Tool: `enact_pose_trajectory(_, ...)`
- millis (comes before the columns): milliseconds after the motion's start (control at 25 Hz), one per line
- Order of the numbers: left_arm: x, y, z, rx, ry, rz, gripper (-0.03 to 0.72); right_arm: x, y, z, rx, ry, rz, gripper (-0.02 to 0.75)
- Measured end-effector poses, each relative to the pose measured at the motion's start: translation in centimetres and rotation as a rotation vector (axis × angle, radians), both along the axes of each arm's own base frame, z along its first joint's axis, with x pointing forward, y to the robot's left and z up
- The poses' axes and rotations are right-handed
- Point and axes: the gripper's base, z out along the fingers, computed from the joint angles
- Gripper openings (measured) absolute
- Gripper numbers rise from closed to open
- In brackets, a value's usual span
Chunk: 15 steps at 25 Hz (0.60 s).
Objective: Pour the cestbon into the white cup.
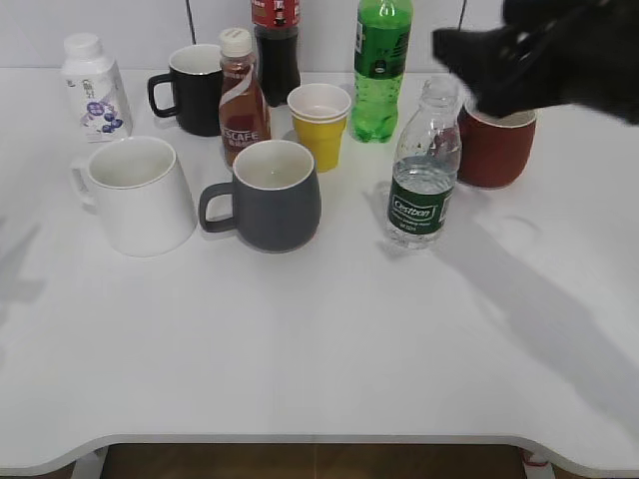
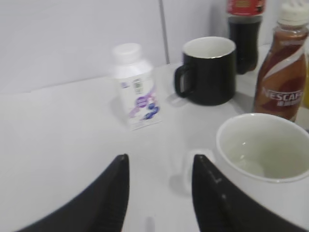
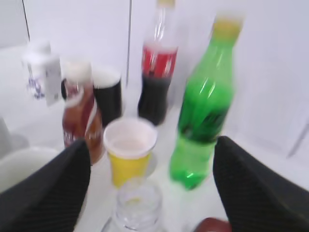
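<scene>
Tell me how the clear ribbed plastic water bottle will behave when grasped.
The clear ribbed plastic water bottle probably flexes under a squeeze, since its walls look thin. With no cap, squeezing could push water out. Tall and narrow, only partly full, it likely tips easily if nudged high.

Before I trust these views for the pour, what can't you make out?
- Red mug, exterior view: partly hidden by the right gripper.
- Water bottle, right wrist view: blurred, body cut off by the bottom edge.
- White mug, left wrist view: cut off by the right edge.
</scene>
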Motion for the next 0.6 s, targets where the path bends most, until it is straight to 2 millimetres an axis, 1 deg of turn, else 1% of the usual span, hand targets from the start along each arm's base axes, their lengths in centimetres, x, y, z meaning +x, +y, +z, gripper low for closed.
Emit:
enact_pose_trajectory(120,-3.0,0.5,3.8,-0.015,0.025,0.06,0.412,-2.8,-0.8,2.8,-0.063,-0.011,-0.01,0.597)
enact_pose_trajectory(200,-5.5,0.9,5.8,-0.043,0.032,0.09,0.465,-5.0,-1.4,4.5,-0.078,-0.01,-0.031,0.597)
enact_pose_trajectory(240,-6.5,1.1,6.5,-0.053,0.037,0.102,0.494,-6.0,-1.5,5.1,-0.083,0.003,-0.043,0.597)
enact_pose_trajectory(320,-8.3,1.4,7.0,-0.07,0.059,0.119,0.537,-8.5,-2.3,6.4,-0.079,0.023,-0.074,0.597)
enact_pose_trajectory(400,-10.2,1.7,6.8,-0.085,0.099,0.134,0.557,-10.8,-3.0,7.0,-0.071,0.082,-0.097,0.597)
enact_pose_trajectory(480,-11.9,1.9,6.3,-0.094,0.168,0.147,0.564,-13.3,-4.5,7.3,-0.064,0.167,-0.131,0.597)
enact_pose_trajectory(600,-14.1,2.2,5.7,-0.101,0.224,0.159,0.568,-16.2,-6.5,6.0,-0.155,0.367,-0.165,0.597)
